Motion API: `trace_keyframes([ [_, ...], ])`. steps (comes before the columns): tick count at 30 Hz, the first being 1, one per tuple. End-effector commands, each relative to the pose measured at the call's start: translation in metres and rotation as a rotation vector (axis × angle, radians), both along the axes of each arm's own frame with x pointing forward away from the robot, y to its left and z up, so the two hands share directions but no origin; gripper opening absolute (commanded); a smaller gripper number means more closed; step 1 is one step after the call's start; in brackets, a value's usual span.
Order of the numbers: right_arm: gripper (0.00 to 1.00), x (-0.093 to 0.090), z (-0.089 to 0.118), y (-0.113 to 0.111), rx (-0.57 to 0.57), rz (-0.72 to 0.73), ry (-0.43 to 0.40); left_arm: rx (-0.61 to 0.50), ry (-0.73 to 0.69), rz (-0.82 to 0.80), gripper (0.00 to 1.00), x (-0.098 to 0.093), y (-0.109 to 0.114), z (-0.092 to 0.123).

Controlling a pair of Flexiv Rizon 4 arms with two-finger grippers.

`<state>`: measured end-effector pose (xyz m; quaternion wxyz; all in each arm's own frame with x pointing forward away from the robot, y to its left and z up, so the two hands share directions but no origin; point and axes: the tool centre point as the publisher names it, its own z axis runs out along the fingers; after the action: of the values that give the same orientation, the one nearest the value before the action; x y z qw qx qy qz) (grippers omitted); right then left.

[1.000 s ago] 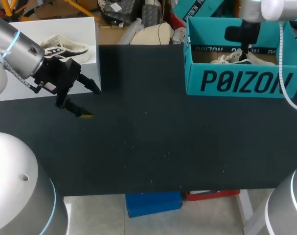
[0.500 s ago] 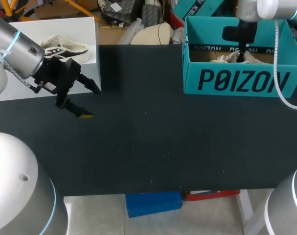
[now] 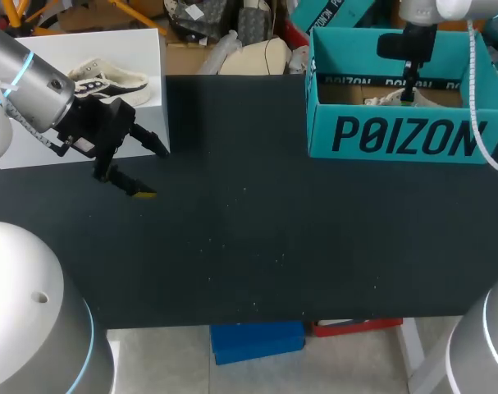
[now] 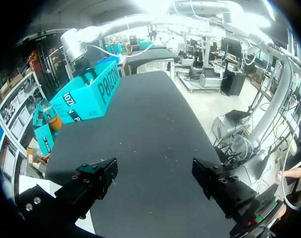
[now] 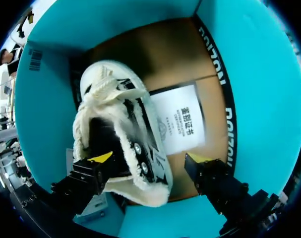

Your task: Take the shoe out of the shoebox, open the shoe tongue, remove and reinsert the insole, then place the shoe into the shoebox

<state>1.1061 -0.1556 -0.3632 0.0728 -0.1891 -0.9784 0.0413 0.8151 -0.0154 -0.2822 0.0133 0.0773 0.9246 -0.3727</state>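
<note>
Right claw (image 5: pixel 149 158) is open over the shoe (image 5: pixel 118 134), which sits inside the shoebox (image 5: pixel 249 99). One finger is above the fleecy opening, the other over the box floor beside it. My plan: leave the shoe I have just released in the box, keep the outer finger off the paper card (image 5: pixel 182 124), and lift the empty claw vertically to clear the box wall. Left claw (image 4: pixel 152 171) is open too, parked over the worktop (image 3: pixel 257 230), well apart.

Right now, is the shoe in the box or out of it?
In. The shoe lies on the floor of the box, teal walls around; the right end effector hangs open over it.
</note>
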Motion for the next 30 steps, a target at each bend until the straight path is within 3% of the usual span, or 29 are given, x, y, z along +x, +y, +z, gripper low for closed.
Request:
trace_keyframes([
  [1,1.0,-0.017,0.045,0.002,-0.037,-0.011,-0.034,0.004,0.0,0.001,1.0,-0.001,0.0,0.0],
  [9,1.0,-0.034,0.106,0.014,-0.115,-0.06,-0.017,0.004,0.0,0.001,1.0,-0.001,0.0,0.0],
  [14,1.0,-0.053,0.147,0.033,-0.152,-0.102,-0.107,0.004,0.0,0.001,1.0,-0.001,0.0,0.0],
  [18,1.0,-0.07,0.174,0.06,-0.166,-0.118,-0.164,0.004,0.0,0.001,1.0,-0.001,0.0,0.0],
  [25,1.0,-0.1,0.192,0.111,-0.214,-0.153,-0.225,0.004,0.0,0.001,1.0,-0.001,0.0,0.0],
  [30,1.0,-0.124,0.191,0.151,-0.227,-0.181,-0.264,0.004,0.0,0.001,1.0,-0.001,0.0,0.0],
])
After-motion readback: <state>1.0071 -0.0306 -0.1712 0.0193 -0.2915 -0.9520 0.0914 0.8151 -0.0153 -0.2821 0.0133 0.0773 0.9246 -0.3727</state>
